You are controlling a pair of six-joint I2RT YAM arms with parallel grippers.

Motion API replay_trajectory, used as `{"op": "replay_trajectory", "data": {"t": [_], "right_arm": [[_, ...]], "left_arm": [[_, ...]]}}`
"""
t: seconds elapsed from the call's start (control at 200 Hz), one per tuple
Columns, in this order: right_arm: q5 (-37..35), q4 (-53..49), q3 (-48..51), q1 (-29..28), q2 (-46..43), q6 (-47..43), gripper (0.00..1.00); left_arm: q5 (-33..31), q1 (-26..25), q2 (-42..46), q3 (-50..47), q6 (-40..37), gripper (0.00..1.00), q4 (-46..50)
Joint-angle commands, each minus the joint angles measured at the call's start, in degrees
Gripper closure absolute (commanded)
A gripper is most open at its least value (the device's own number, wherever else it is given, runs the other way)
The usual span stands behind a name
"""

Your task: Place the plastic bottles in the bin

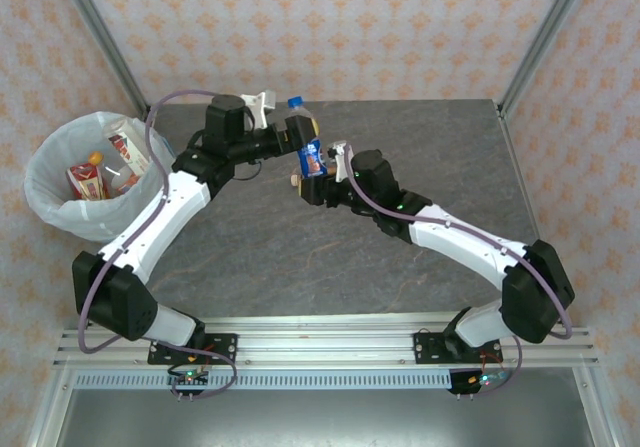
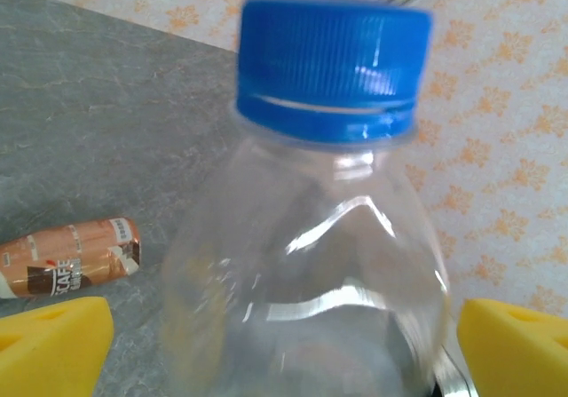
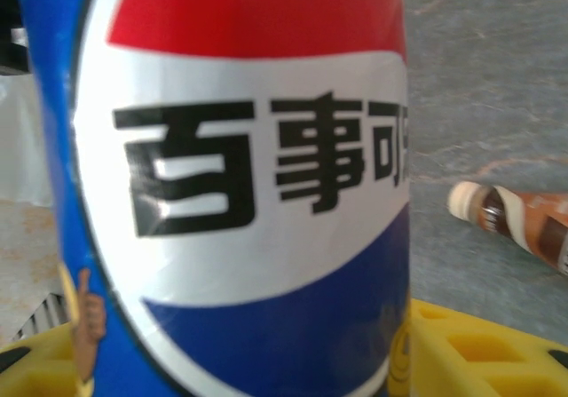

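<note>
Pepsi bottle (image 1: 311, 155) sits over the middle of the grey stone-look table (image 1: 420, 147), pinched at its label by my right gripper (image 1: 318, 169). My left gripper (image 1: 287, 123) is spread around its neck. The bin (image 1: 45, 202) is at the left, and the walls (image 1: 400, 27) are orange-flowered.

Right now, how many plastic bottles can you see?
4: Pepsi bottle in the right gripper, brown bottle on the table, two red-labelled bottles in the bin. More may be hidden there.

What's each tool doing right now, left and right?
Left tool: open, straddling the upper part of the Pepsi bottle.
Right tool: closed, holding the Pepsi bottle.
</note>
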State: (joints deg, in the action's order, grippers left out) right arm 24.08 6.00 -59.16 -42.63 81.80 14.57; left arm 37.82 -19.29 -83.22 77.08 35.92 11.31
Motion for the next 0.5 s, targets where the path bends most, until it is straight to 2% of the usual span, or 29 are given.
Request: {"op": "replay_trajectory", "data": {"t": [0.0,0.26,0.495], "right_arm": [[1.57,5.09,-2.01,-0.93,0.72,1.38,0.62],[1.86,5.16,-2.39,-1.31,0.57,1.61,0.62],[1.69,6.08,-1.47,-1.27,0.55,1.71,0.62]], "left_arm": [[-3.50,-0.70,-1.33,1.85,-0.38,0.00,0.46],[3.11,-1.97,-4.61,2.70,-1.13,0.00,-0.37],[3.43,-2.86,-5.01,2.90,-3.94,0.21,0.92]]}}
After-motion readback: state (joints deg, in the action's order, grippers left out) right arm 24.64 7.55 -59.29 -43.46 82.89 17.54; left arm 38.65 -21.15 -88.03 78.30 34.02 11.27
